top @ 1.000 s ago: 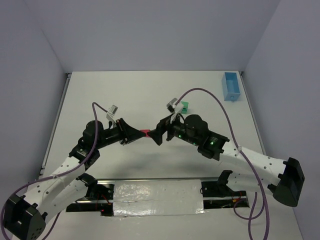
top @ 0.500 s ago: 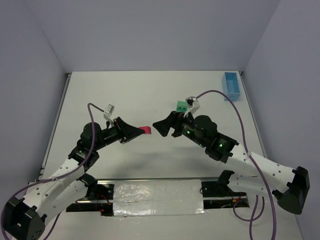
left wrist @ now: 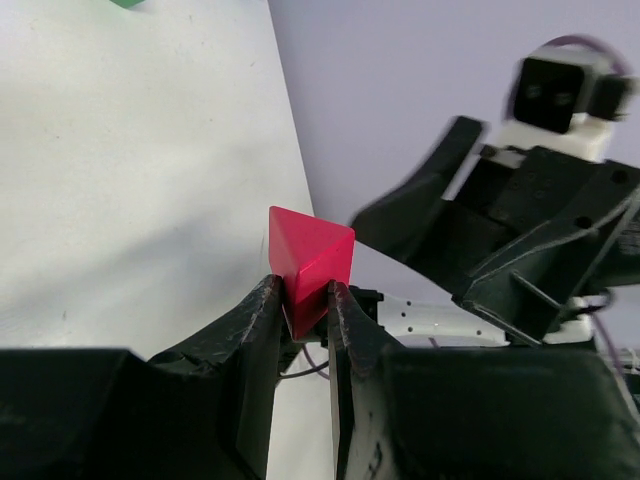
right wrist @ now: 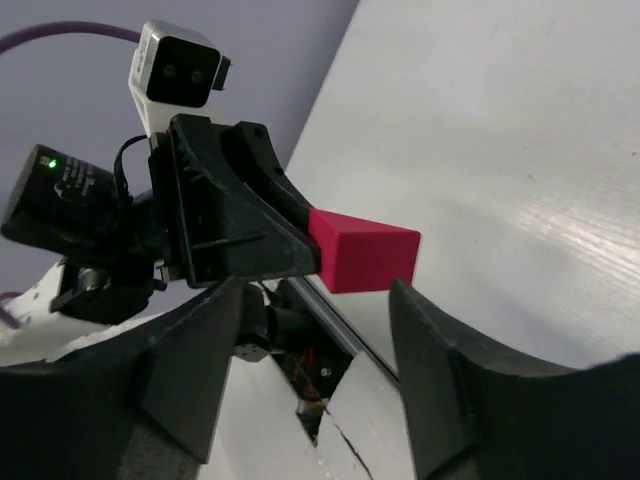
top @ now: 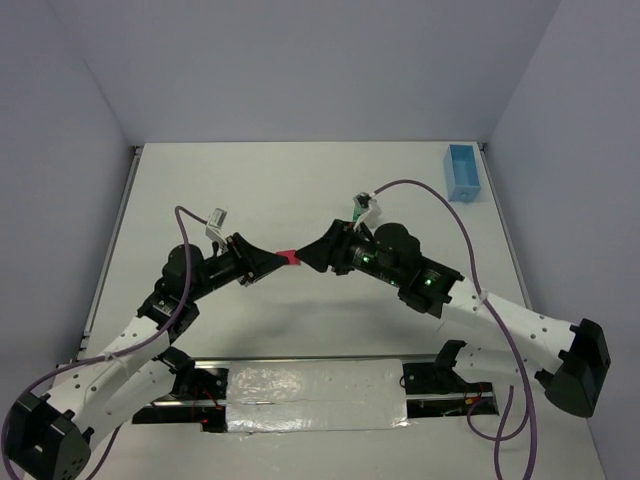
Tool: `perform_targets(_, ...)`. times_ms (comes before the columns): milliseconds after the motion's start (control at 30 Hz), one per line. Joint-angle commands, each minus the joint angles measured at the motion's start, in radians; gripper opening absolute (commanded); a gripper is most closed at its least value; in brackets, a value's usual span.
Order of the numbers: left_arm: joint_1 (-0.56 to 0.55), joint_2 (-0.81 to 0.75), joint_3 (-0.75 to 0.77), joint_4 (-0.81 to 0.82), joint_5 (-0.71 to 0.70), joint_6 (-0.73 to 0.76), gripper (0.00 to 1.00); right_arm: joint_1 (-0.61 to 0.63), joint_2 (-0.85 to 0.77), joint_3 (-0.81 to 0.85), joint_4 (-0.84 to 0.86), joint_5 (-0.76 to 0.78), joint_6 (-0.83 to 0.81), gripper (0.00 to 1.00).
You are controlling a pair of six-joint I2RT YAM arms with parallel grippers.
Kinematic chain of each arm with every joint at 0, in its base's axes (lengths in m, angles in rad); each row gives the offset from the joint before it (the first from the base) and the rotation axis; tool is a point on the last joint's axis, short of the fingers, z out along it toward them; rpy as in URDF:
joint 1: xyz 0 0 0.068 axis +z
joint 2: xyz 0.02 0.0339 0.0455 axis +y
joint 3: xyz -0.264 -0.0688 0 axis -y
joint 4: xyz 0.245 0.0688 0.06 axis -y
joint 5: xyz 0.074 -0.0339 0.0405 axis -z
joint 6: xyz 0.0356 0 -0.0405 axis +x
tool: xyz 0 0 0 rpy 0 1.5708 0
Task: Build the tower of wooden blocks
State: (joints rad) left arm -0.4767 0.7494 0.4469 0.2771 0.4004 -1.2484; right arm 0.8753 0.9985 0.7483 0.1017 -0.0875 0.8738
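Note:
My left gripper (top: 272, 262) is shut on a red roof-shaped wedge (top: 289, 258), held above the table's middle. In the left wrist view the wedge (left wrist: 310, 250) sticks out from between the gripper (left wrist: 303, 290) tips. My right gripper (top: 306, 258) faces it from the right, nose to nose. In the right wrist view its jaws stand open on either side of the wedge's (right wrist: 365, 255) free end, with a gap on the left side only. A green block (left wrist: 127, 3) lies on the table at the top edge of the left wrist view.
A light blue tray (top: 462, 172) sits at the far right corner of the white table (top: 250, 190). Purple cables loop over both arms. The arm bases and a foil-covered strip (top: 315, 395) run along the near edge.
My right gripper has swung back left to the red wedge and its jaws have narrowed around it. The left gripper has held the wedge nearly still.

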Motion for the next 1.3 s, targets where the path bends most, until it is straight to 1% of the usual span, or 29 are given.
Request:
perform_targets(0,-0.005,0.010,0.036,0.036,-0.005,0.035,0.00,0.088,0.066,0.184,-0.195,0.182,-0.108,0.65)
perform_targets(67,-0.003,0.018,0.038,0.043,-0.003,0.035,0.00,0.111,0.095,0.245,-0.278,0.274,-0.130,0.62)
perform_targets(133,-0.003,0.024,0.041,0.043,-0.002,0.035,0.00,0.137,0.120,0.261,-0.295,0.302,-0.150,0.61)
perform_targets(167,-0.003,0.024,0.041,0.046,0.000,0.037,0.00,0.143,0.123,0.266,-0.293,0.314,-0.159,0.58)
perform_targets(200,-0.005,0.027,0.042,0.042,0.002,0.038,0.00,0.155,0.127,0.267,-0.284,0.309,-0.179,0.57)
perform_targets(233,-0.003,0.028,0.049,0.037,0.002,0.038,0.00,0.160,0.129,0.263,-0.271,0.295,-0.258,0.58)
perform_targets(267,-0.003,0.028,0.052,0.031,0.005,0.037,0.00,0.160,0.127,0.261,-0.254,0.281,-0.313,0.60)
perform_targets(333,-0.003,0.028,0.064,0.013,0.014,0.038,0.00,0.159,0.109,0.252,-0.229,0.250,-0.460,0.61)
perform_targets(367,-0.003,0.027,0.070,0.004,0.018,0.037,0.00,0.156,0.077,0.208,-0.170,0.253,-0.605,0.62)
perform_targets(400,-0.003,0.021,0.079,-0.030,0.020,0.033,0.00,0.142,0.059,0.145,-0.102,0.243,-0.675,0.65)
perform_targets(433,-0.003,0.021,0.085,-0.048,0.023,0.033,0.00,0.124,0.039,0.110,-0.102,0.208,-0.740,0.65)
perform_targets(467,-0.005,0.018,0.090,-0.064,0.022,0.035,0.00,0.107,0.004,0.077,-0.014,0.175,-0.850,0.67)
perform_targets(500,-0.003,0.018,0.096,-0.090,0.023,0.035,0.00,0.091,-0.014,0.048,0.019,0.148,-0.896,0.68)
perform_targets(533,-0.003,0.019,0.102,-0.093,0.029,0.032,0.00,0.059,-0.023,0.024,0.033,0.103,-0.918,0.73)
perform_targets(567,-0.003,0.022,0.102,-0.092,0.041,0.018,0.00,0.025,-0.032,0.022,0.026,0.041,-0.930,0.73)
perform_targets(600,-0.003,0.034,0.102,-0.084,0.067,0.012,0.00,-0.008,-0.032,0.025,0.015,-0.042,-0.970,0.72)
perform_targets(633,-0.003,0.042,0.102,-0.055,0.087,-0.008,0.00,-0.039,-0.025,0.025,0.007,-0.189,-0.993,0.70)
perform_targets(667,-0.003,0.053,0.101,-0.035,0.109,-0.020,0.00,-0.085,-0.020,0.025,0.000,-0.243,-1.022,0.69)
perform_targets(700,-0.003,0.074,0.099,-0.014,0.154,-0.032,0.00,-0.097,-0.017,0.026,-0.013,-0.294,-1.105,0.67)
perform_targets(767,-0.005,0.090,0.098,0.045,0.193,-0.066,0.00,-0.123,0.003,0.040,-0.048,-0.413,-1.177,0.61)
perform_targets(800,-0.003,0.096,0.101,0.053,0.212,-0.071,0.00,-0.130,0.012,0.063,-0.059,-0.437,-1.214,0.59)
perform_targets(833,-0.003,0.096,0.107,0.048,0.216,-0.066,0.00,-0.136,0.029,0.069,-0.057,-0.507,-1.225,0.56)
perform_targets(900,-0.005,0.100,0.124,0.030,0.219,-0.056,0.00,-0.142,0.055,0.094,-0.037,-0.570,-1.237,0.57)
perform_targets(967,-0.005,0.100,0.130,0.013,0.213,-0.048,0.00,-0.144,0.110,0.131,-0.069,-0.644,-1.257,0.58)
perform_targets(1033,-0.003,0.102,0.138,0.007,0.210,-0.039,0.00,-0.144,0.132,0.152,-0.073,-0.681,-1.265,0.60)
perform_targets(1133,-0.003,0.107,0.145,-0.024,0.202,-0.022,0.00,-0.147,0.112,0.128,-0.030,-0.716,-1.253,0.62)
perform_targets(1267,-0.005,0.123,0.135,0.008,0.213,-0.032,0.00,-0.148,0.094,0.100,0.015,-0.741,-1.242,0.62)
